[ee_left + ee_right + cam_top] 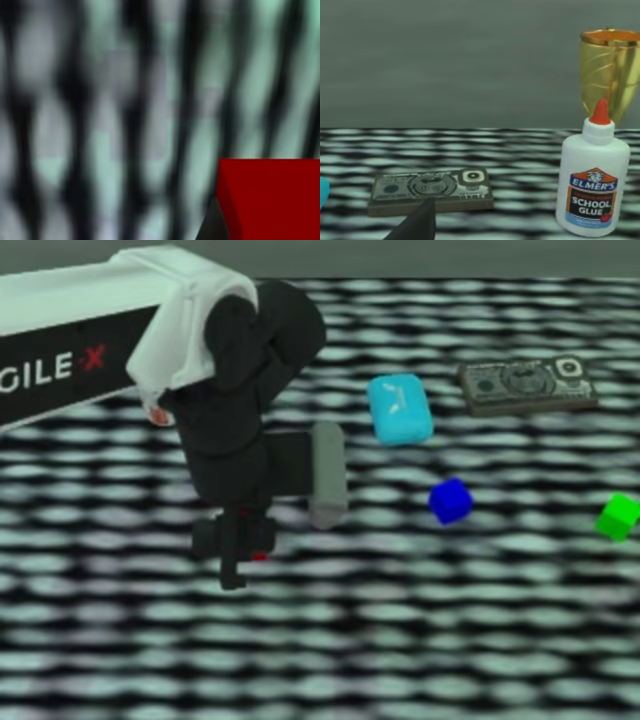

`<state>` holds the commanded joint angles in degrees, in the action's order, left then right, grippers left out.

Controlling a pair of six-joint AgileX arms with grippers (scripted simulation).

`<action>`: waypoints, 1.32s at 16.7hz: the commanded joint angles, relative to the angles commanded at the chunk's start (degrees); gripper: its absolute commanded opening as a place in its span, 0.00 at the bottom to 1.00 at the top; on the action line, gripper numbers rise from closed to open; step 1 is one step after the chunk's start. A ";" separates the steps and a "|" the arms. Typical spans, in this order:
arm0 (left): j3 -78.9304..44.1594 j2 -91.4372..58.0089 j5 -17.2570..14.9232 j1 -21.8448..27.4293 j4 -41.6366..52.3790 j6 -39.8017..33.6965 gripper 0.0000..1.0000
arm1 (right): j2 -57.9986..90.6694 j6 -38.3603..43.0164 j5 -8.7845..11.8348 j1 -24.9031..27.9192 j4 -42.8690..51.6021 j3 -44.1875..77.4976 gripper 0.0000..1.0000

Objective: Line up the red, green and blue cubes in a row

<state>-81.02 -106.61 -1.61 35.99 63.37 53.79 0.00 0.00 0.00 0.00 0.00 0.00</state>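
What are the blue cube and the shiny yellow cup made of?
The blue cube looks like hard, smooth plastic: one plain colour, flat faces, crisp edges. The cup looks like polished gold-coloured metal, going by its bright rim and streaky reflections, though shiny plastic could look the same.

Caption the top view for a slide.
Left gripper down over the red cube, with the blue cube and green cube apart to its right on the patterned table.
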 joint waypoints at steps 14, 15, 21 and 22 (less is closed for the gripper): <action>9.20 -5.33 -0.03 0.41 -14.60 -0.20 0.00 | 0.00 0.00 0.00 0.00 0.00 0.00 1.00; 9.35 -5.43 -0.02 0.43 -14.80 -0.19 0.00 | 0.00 0.00 0.00 0.00 0.00 0.00 1.00; 9.35 -5.43 -0.02 0.43 -14.80 -0.19 0.23 | 0.00 0.00 0.00 0.00 0.00 0.00 1.00; 9.35 -5.43 -0.02 0.43 -14.80 -0.19 0.30 | 0.00 0.00 0.00 0.00 0.00 0.00 1.00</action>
<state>-71.67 -112.04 -1.63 36.42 48.57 53.60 0.00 0.00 0.00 0.00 0.00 0.00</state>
